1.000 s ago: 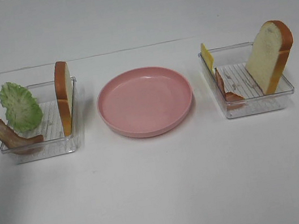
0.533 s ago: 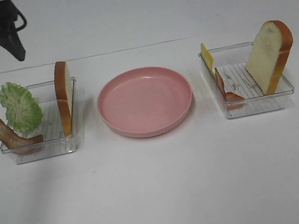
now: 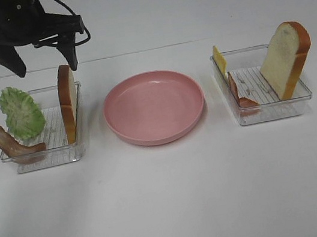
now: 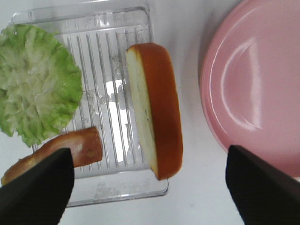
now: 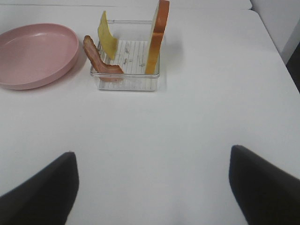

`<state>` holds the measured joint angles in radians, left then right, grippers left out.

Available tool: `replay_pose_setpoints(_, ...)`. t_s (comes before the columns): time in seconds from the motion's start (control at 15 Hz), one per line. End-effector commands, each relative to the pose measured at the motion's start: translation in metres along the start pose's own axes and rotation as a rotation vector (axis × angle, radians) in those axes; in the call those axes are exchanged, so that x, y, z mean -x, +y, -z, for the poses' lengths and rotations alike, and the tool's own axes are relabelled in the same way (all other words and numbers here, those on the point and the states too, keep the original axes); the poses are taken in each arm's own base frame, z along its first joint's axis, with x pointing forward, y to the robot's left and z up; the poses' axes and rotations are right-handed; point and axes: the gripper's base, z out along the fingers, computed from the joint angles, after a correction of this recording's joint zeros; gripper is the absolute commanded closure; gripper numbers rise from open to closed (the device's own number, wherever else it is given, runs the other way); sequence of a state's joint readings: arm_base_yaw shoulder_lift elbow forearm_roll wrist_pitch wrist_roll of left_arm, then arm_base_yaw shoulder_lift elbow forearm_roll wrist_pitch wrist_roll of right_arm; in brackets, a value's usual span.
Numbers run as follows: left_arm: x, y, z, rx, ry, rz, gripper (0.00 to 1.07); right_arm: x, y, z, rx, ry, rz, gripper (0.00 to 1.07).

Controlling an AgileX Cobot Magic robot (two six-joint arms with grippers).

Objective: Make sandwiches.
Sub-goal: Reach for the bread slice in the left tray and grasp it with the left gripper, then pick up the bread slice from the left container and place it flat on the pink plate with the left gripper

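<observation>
The sandwich parts lie apart in two clear trays. The left tray (image 3: 46,156) holds a green lettuce leaf (image 3: 22,112), a bacon strip (image 3: 11,145) and a bread slice (image 3: 69,103) standing on edge. My left gripper (image 3: 42,62) hangs open above the far end of this tray. Its wrist view looks down on that bread slice (image 4: 157,122), the lettuce (image 4: 35,103) and the bacon (image 4: 75,149), which lie below the left gripper (image 4: 150,164). The right tray (image 3: 273,112) holds cheese (image 3: 219,59), bacon (image 3: 242,95) and bread (image 3: 287,59). My right gripper (image 5: 152,164) is open over bare table, short of that tray (image 5: 126,83).
An empty round pink plate (image 3: 154,107) sits between the two trays, and its rim (image 4: 211,93) shows close beside the left tray. White table spreads in front of the trays. The right wrist view shows the table's edge (image 5: 269,42) near the right tray.
My left arm came into the exterior view from the upper left and moved right, to above the left tray. The food, trays and plate have not moved.
</observation>
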<state>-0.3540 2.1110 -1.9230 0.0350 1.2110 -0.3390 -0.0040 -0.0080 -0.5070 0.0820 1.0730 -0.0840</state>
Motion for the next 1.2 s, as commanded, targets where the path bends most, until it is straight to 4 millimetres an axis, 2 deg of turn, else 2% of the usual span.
replay_pose_setpoints(0.07, 0.002, -0.004, -0.019, 0.019, 0.046, 0.004, 0.23, 0.0, 0.0, 0.001, -0.007, -0.023, 0.007, 0.25)
replay_pose_setpoints(0.27, 0.001, -0.005, -0.043, 0.035, 0.093, 0.002, 0.23, 0.0, 0.0, 0.001, -0.007, -0.023, 0.007, 0.25)
replay_pose_setpoints(0.4, 0.0, -0.005, -0.055, 0.044, 0.118, 0.01, 0.29, 0.0, 0.0, 0.001, -0.007, -0.023, 0.007, 0.25)
replay_pose_setpoints(0.67, 0.0, -0.005, -0.055, 0.046, 0.117, 0.025, 0.58, 0.0, 0.0, 0.001, -0.007, -0.023, 0.007, 0.25)
replay_pose_setpoints(0.87, 0.0, -0.005, -0.055, 0.046, 0.118, 0.025, 0.95, 0.0, 0.0, 0.001, -0.007, -0.023, 0.007, 0.25)
replay_pose_setpoints(0.93, 0.0, -0.005, -0.053, 0.048, 0.123, 0.025, 1.07, 0.0, 0.0, 0.001, -0.007, -0.023, 0.007, 0.25)
replay_pose_setpoints(1.07, -0.001, -0.004, -0.039, 0.046, 0.118, 0.024, 1.07, 0.0, 0.0, 0.001, -0.007, -0.023, 0.007, 0.25)
replay_pose_setpoints(1.2, -0.001, -0.003, -0.01, 0.027, 0.071, 0.016, 1.07, 0.0, 0.0, 0.001, -0.007, -0.023, 0.007, 0.25)
